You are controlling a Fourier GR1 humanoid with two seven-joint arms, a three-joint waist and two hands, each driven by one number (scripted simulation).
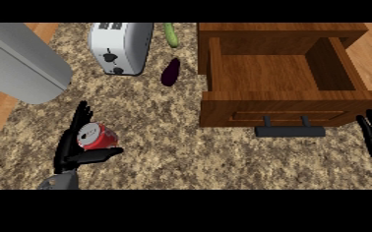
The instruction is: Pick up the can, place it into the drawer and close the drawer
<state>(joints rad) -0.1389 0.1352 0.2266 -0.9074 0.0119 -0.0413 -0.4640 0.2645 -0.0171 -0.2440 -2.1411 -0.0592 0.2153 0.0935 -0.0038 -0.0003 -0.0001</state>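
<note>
Far to the left of the drawer [280, 73], near the front of the surface [181, 142], I see the can [98, 136] standing upright, with its silver top facing up. The left robot hand is spread around the can: the fingers stand on the far-left side and the thumb reaches under it, but I judge they have not closed on it yet. The right robot hand [365, 132] shows only as straight fingers just right of the drawer handle [289, 130]. The drawer is open and looks empty, so the left one is clearly the nearer for the pick.
</note>
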